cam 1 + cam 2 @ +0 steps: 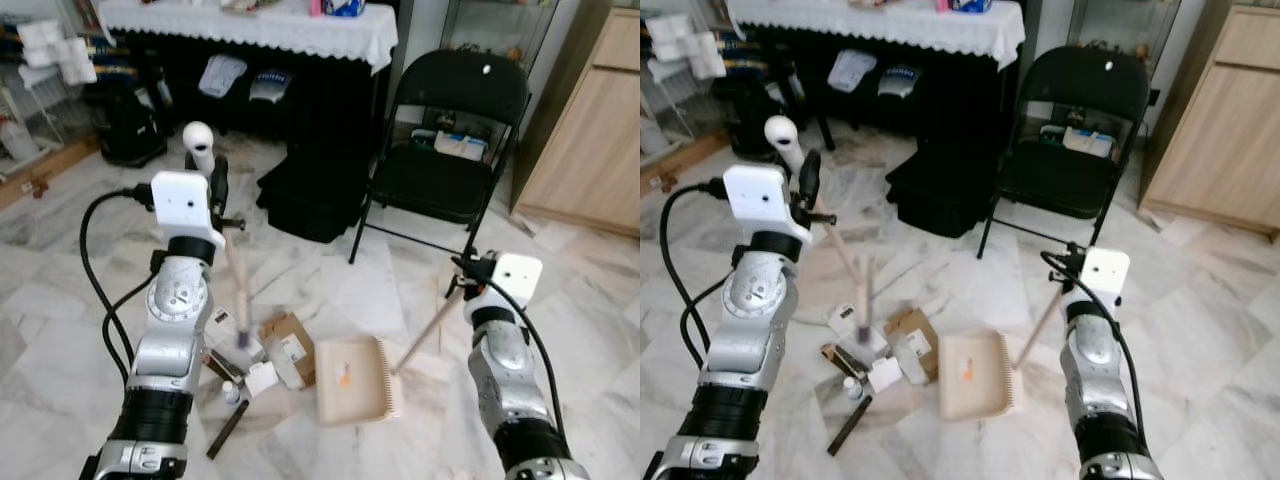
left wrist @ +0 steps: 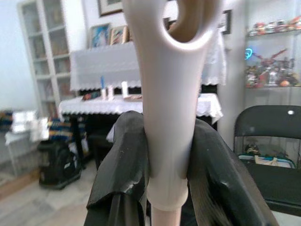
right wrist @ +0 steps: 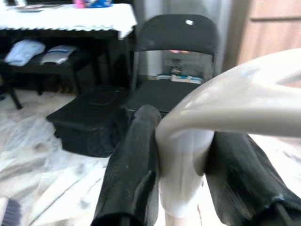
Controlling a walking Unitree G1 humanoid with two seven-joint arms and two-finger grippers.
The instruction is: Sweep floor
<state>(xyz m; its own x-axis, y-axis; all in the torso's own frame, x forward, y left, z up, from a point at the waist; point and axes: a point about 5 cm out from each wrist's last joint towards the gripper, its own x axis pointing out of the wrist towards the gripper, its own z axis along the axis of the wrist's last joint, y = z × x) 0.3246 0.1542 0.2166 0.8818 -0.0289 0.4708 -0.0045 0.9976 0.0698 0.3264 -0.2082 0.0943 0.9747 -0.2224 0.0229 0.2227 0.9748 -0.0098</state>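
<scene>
1. Grey-veined white marble floor [image 1: 360, 290] runs across the whole frame; black folding metal chair [image 1: 445, 150] sits upper right.
2. Beige plastic dustpan [image 1: 352, 380] lies lower centre. Right pincer [image 3: 181, 165] is clenched on its long handle. Looks light and stiff, so that high grip should work.
3. Pale long-handled broom [image 1: 236, 290], left of centre: left pincer [image 2: 167, 160] clamps its smooth top, might twist.
4. Cardboard and paper scraps [image 1: 275, 355] just left of the pan.
</scene>
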